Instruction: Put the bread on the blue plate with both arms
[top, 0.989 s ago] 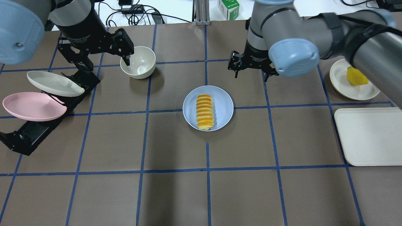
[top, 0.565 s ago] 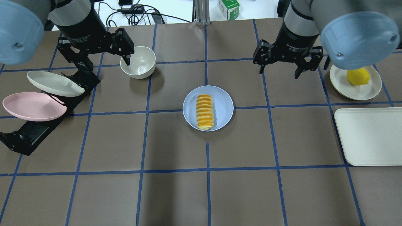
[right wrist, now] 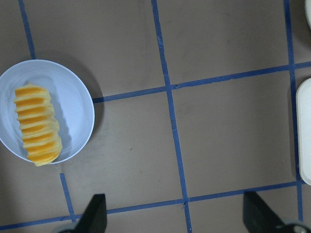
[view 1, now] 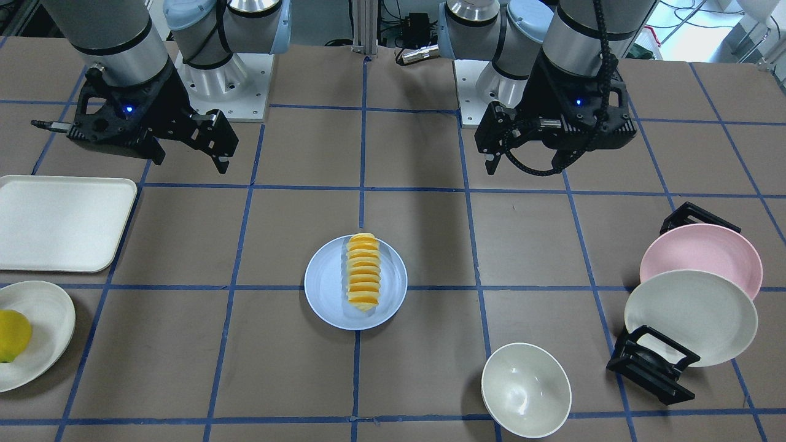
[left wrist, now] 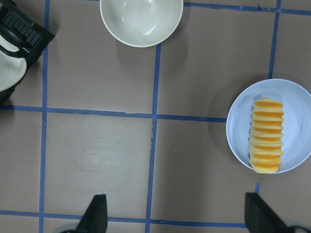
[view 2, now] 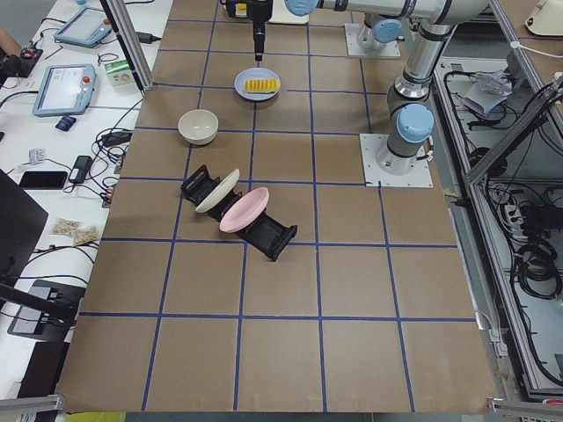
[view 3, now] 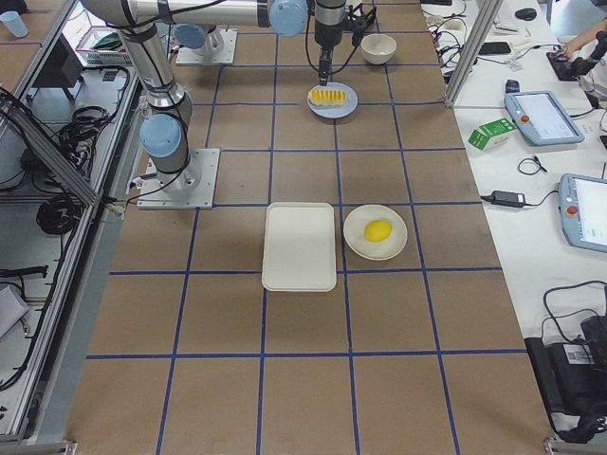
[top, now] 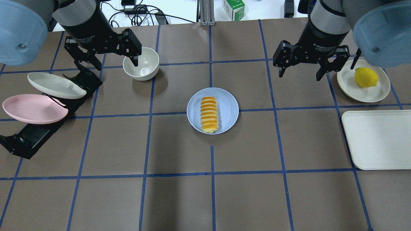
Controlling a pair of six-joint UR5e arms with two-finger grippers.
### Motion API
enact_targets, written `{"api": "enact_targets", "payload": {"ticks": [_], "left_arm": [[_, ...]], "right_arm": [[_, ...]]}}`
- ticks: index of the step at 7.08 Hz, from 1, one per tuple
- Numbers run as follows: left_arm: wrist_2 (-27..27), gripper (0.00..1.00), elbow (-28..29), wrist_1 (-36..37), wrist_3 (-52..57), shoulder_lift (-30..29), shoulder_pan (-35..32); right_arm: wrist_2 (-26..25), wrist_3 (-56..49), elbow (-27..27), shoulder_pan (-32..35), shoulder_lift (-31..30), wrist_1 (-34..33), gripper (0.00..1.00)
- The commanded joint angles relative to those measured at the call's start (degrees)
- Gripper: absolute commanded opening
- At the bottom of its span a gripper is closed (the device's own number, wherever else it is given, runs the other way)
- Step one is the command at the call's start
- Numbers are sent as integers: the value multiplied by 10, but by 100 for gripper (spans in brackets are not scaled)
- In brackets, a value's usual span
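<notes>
The bread [top: 209, 115], a ridged yellow-orange loaf, lies lengthwise on the blue plate [top: 229, 109] at the table's middle. Both show in the front view, bread [view 1: 363, 273] on plate [view 1: 325, 282]. My left gripper [top: 115, 64] is open and empty, raised far left of the plate, beside a cream bowl. My right gripper [top: 299, 76] is open and empty, raised far right of the plate. The left wrist view shows the bread [left wrist: 266, 136] on the plate [left wrist: 296, 116] at right. The right wrist view shows the bread [right wrist: 36, 124] on the plate [right wrist: 73, 102] at left.
A cream bowl [top: 141, 63] stands under the left gripper's finger. A black rack [top: 29, 138] holds a cream plate [top: 56, 85] and a pink plate [top: 33, 108] at left. At right, a lemon [top: 366, 77] sits on a cream plate [top: 348, 84], with a cream tray [top: 379, 139] below.
My right arm has swung right and away from the blue plate, toward the lemon plate, its gripper staying open. My left gripper has shifted slightly. The bread and plate have not moved.
</notes>
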Motion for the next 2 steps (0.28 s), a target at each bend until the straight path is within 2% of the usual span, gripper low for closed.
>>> {"api": "enact_targets", "payload": {"ticks": [1,2], "left_arm": [[0,100,-1,0,3,2,0],[0,100,-1,0,3,2,0]], "right_arm": [[0,-1,1,-2,-1,4,100],[2,-1,2,-1,-2,4,100]]}}
